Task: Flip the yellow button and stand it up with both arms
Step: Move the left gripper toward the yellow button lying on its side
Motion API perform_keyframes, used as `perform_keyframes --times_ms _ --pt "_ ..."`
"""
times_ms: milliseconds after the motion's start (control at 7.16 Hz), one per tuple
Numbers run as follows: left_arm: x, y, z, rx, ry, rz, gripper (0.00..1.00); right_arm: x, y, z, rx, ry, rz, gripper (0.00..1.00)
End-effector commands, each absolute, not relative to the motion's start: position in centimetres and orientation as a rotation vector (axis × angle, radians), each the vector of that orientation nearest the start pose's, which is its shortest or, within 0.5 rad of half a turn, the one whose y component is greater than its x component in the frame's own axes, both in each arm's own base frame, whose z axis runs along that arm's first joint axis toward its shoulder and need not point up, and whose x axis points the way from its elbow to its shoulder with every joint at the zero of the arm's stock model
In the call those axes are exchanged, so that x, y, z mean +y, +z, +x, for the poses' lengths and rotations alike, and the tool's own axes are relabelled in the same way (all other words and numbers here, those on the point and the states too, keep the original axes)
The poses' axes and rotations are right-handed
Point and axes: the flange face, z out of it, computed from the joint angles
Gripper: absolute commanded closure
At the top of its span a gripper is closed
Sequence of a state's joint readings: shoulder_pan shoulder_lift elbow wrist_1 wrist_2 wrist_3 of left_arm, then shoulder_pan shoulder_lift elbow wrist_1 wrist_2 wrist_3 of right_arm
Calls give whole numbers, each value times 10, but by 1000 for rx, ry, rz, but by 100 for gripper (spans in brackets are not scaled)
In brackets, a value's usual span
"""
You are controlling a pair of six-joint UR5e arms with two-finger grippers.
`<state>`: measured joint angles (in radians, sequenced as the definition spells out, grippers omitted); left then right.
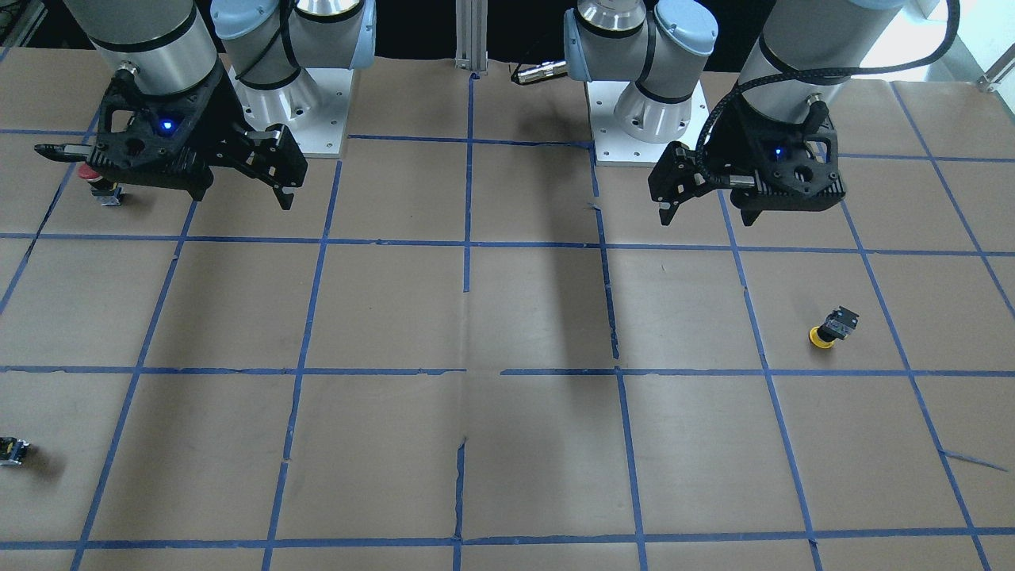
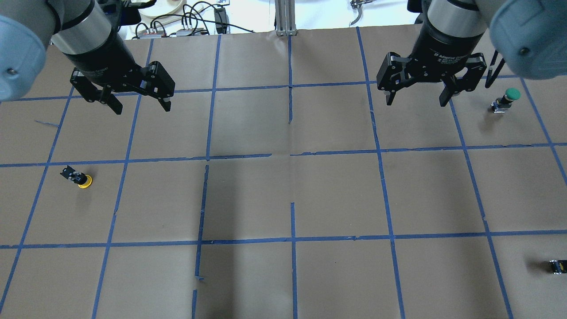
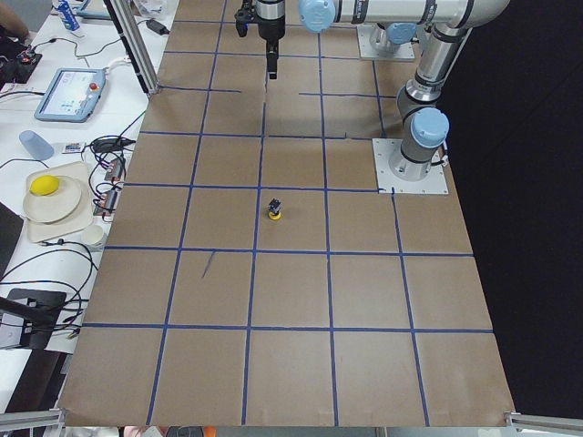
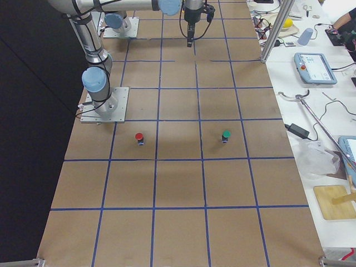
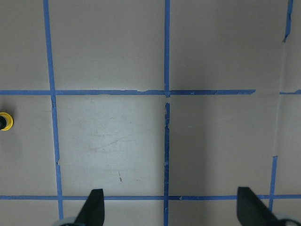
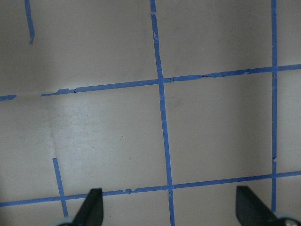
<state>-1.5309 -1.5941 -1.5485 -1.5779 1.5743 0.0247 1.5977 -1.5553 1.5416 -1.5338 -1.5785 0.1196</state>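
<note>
In the overhead view, nearest the lower edge, a red button sits at abt 4 o'clock on the table (image 2: 336, 195), well apart from everything else and not part of the job.

Next out is the yellow button (image 2: 79, 178), at abt 9 o'clock from table centre, alone inside a taped square on the left arm's side. It's tipped over: yellow cap down on the paper, dark body pointing to roughly 10 o'clock. Whether it lies flat or leans on the cap rim can't be told. Nothing touches it.

Further on, the left end effector (image 2: 141, 106) hangs above the table w/ fingers spread wide and nothing btwn them. The button is at abt 7 o'clock from it. In the left wrist cam only a sliver of the cap shows, at the 9 o'clock edge. The right end effector (image 2: 416, 102) is likewise spread and empty, across the table. Both look parked high and apart, prob. to keep the views open and avoid a clash.

Farthest, a green button (image 2: 509, 98) stands at 3 o'clock of the right end effector.

Judgement: no step started. The left arm is closer, so it likely picks first. The part is small and cap-heavy, hence a 2nd arm to regrip or steady it.
</note>
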Motion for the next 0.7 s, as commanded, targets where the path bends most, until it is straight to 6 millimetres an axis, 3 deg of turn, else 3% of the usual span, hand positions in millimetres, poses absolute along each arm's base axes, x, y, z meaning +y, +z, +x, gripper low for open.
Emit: perform_keyframes --times_ms 0,279,419,559 --pt "-503 485 -113 3131 20 -19 0 -492 491 145 3147 38 147 0" --pt "-503 484 -102 3109 24 -2 0 -492 491 145 3147 38 147 0" --pt "-505 481 -87 3105 40 126 0 -492 491 145 3147 38 147 0" --pt "-507 465 -54 3101 95 114 0 -492 491 145 3147 38 145 0"
